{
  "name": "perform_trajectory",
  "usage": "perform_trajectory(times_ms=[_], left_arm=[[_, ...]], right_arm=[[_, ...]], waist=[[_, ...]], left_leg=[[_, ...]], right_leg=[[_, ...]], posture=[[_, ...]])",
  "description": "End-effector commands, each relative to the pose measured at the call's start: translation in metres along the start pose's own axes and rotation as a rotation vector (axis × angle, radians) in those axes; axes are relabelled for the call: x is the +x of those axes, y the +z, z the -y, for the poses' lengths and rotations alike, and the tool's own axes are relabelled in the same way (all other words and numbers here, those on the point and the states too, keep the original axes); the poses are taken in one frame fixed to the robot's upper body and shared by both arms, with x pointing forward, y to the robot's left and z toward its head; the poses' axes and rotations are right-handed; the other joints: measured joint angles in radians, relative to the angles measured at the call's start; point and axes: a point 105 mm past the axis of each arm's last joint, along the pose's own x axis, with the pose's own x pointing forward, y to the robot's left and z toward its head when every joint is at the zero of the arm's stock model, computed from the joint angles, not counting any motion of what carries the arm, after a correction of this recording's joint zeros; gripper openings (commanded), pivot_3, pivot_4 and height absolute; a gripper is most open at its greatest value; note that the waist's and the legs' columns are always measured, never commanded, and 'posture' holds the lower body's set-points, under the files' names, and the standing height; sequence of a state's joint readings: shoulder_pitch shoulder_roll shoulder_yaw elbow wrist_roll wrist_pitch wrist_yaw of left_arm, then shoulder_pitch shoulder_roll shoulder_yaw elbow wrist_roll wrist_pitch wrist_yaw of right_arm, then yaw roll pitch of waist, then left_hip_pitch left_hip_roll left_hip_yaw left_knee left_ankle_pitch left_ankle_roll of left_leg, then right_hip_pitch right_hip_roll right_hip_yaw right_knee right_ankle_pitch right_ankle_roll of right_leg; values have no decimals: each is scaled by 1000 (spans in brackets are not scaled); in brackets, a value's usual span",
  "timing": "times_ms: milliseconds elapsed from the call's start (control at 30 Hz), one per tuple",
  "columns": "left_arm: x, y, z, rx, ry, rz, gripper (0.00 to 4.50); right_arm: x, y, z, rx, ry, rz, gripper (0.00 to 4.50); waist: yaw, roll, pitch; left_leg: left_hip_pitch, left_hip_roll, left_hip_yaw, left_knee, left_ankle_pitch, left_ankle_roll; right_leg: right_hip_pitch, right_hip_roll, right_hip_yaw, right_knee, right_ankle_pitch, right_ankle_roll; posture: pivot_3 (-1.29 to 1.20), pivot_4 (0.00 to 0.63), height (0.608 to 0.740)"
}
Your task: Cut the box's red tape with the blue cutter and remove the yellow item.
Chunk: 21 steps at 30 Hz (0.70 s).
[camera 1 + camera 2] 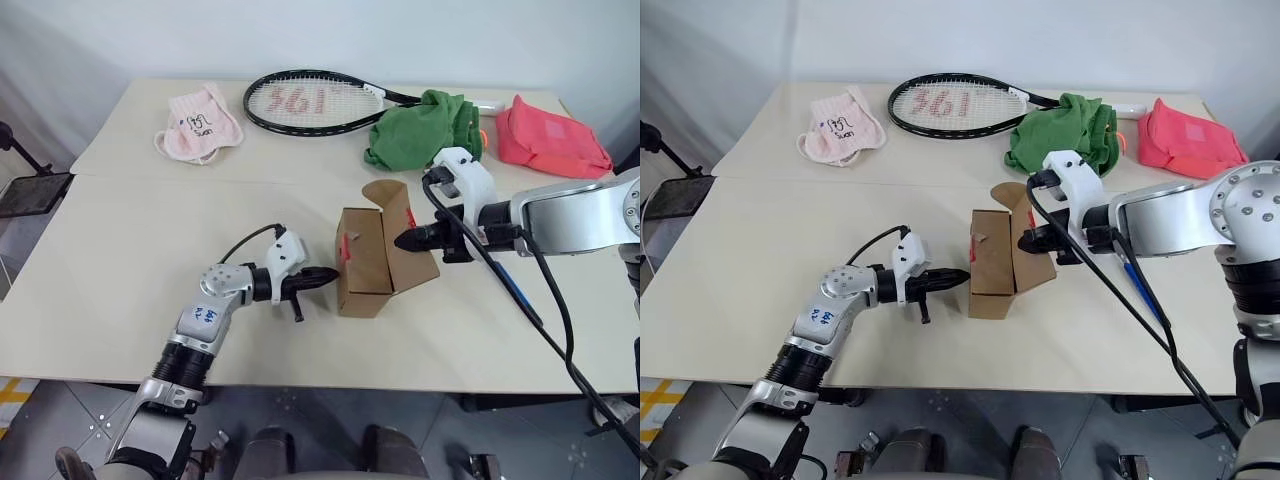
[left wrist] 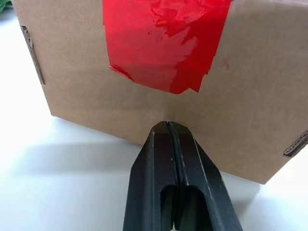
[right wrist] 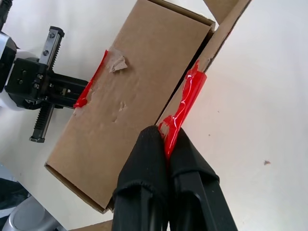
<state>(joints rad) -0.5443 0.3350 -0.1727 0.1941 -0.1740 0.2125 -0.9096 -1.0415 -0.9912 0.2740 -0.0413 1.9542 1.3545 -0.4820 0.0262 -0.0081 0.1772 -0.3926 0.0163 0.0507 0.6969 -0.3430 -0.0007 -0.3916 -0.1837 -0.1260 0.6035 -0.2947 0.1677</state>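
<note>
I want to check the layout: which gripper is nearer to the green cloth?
Right. The right gripper is at the box, just before the green cloth; the left gripper is at the box's left side.

Left hand closed, pointing level; right hand closed, angled down.

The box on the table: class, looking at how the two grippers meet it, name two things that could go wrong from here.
1. The right gripper, shut on the red tape at the flap seam, may tear the tape or slip off rather than lift the flap.
2. The left gripper, shut, only presses its tips against the box side, so a pull could slide or tip the box.
</note>
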Motion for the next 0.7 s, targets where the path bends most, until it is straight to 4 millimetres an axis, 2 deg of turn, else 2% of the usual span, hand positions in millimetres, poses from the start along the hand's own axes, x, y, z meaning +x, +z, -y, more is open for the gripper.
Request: perform_trajectory(times_ms=[33, 467, 600, 700], left_arm=[[3, 11, 6, 32, -26, 34, 0], [3, 9, 8, 26, -33, 40, 0], [-9, 18, 0, 71, -32, 46, 0], [-27, 38, -7, 120, -70, 56, 0]], right_arm=[[5, -11, 0, -57, -30, -61, 11], [6, -10, -8, -136, -55, -87, 11], [5, -11, -6, -133, -68, -88, 11], [5, -10, -2, -128, -89, -81, 11]], waist=[[0, 0, 0], [1, 0, 0], [0, 0, 0], [-2, 0, 0]], left_leg=[[0, 0, 0, 0, 0, 0], [0, 0, 0, 0, 0, 0], [0, 0, 0, 0, 0, 0], [0, 0, 0, 0, 0, 0]], right_leg=[[0, 0, 0, 0, 0, 0], [0, 0, 0, -1, 0, 0], [0, 0, 0, -1, 0, 0], [0, 0, 0, -1, 0, 0]], posture=[[0, 150, 740], [0, 150, 740], [0, 150, 740], [0, 150, 740]])
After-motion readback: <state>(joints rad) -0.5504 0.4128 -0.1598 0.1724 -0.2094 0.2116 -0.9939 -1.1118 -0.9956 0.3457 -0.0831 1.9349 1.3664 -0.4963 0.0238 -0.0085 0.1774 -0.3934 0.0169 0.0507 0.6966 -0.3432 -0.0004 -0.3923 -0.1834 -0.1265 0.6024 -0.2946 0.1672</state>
